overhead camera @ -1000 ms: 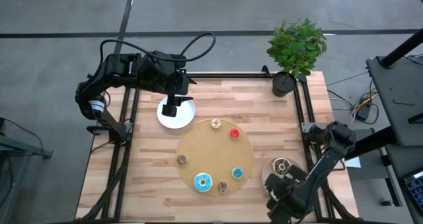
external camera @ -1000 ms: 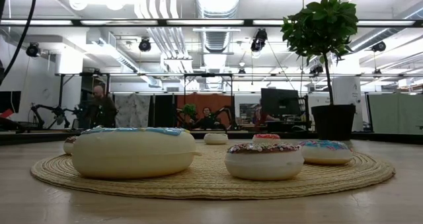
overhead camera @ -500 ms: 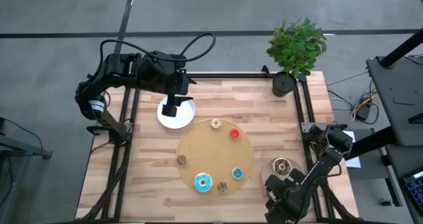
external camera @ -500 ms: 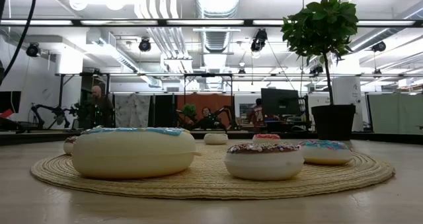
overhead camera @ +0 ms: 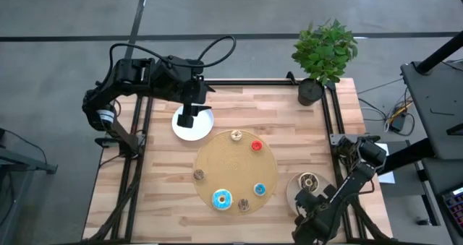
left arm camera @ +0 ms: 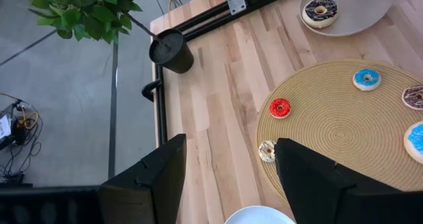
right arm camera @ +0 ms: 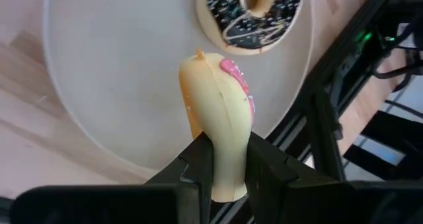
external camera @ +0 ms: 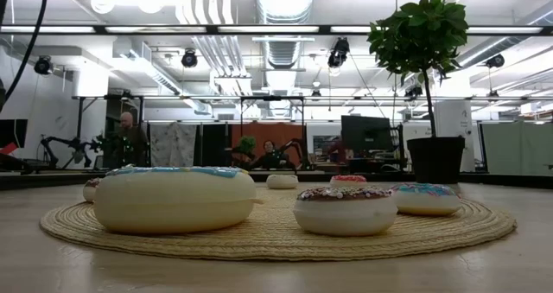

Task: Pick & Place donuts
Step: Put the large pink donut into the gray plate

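A pink-iced donut (right arm camera: pixel 215 105) stands on edge in my shut right gripper (right arm camera: pixel 225 161), over the beige plate (right arm camera: pixel 99 85) at the table's near right corner (overhead camera: pixel 296 191). A chocolate donut (right arm camera: pixel 254 9) lies flat on that plate. Several donuts lie flat on the round tan board (overhead camera: pixel 235 158): a large blue one (overhead camera: pixel 222 199), a small blue (overhead camera: pixel 259 189), a red (overhead camera: pixel 256 146), a cream (overhead camera: pixel 236 135) and two brown (overhead camera: pixel 199 174) (overhead camera: pixel 244 204). My left gripper (left arm camera: pixel 228 184) is open above the white plate (overhead camera: pixel 192 126). My right gripper pinches the pink-iced donut by its rim (right arm camera: pixel 225 178) between the two fingers, one on each flat face. The fingers point down from above at the beige plate. The donut sticks out past the fingertips on edge; whether it touches the plate I cannot tell.
A potted plant (overhead camera: pixel 322 57) stands at the far right corner. Black frame rails (overhead camera: pixel 340 122) run along the table's edges. Bare wood lies between the board and the table's left edge (overhead camera: pixel 137 187). People stand in the room behind the table (external camera: pixel 130 137).
My right arm has shifted slightly by the beige plate; the donuts on the board have stayed where they were.
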You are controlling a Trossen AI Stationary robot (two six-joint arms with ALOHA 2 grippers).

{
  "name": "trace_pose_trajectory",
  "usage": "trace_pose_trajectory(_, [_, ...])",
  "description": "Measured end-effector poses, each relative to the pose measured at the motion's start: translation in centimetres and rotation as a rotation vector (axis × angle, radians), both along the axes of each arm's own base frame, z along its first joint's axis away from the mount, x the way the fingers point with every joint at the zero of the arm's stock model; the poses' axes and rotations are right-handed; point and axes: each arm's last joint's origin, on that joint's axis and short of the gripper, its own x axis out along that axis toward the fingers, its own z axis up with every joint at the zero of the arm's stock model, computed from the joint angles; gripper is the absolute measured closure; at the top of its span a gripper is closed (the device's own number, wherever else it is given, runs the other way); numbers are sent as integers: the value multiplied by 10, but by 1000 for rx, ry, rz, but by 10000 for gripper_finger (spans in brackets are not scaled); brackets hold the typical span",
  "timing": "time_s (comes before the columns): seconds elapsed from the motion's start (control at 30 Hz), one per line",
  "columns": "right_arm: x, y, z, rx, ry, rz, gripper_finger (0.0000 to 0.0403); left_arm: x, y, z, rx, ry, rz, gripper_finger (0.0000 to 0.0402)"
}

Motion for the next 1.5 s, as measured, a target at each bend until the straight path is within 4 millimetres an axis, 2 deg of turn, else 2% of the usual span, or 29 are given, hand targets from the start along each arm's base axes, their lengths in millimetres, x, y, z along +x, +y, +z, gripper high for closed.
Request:
trace_pose_trajectory(1.0, [-18, -19, -35, -106, 147, -12, 339, 0, 0, 0, 0, 0, 0, 200])
trace_pose_trajectory(1.5, [-20, -21, -39, -116, 153, -14, 339, 0, 0, 0, 0, 0, 0, 200])
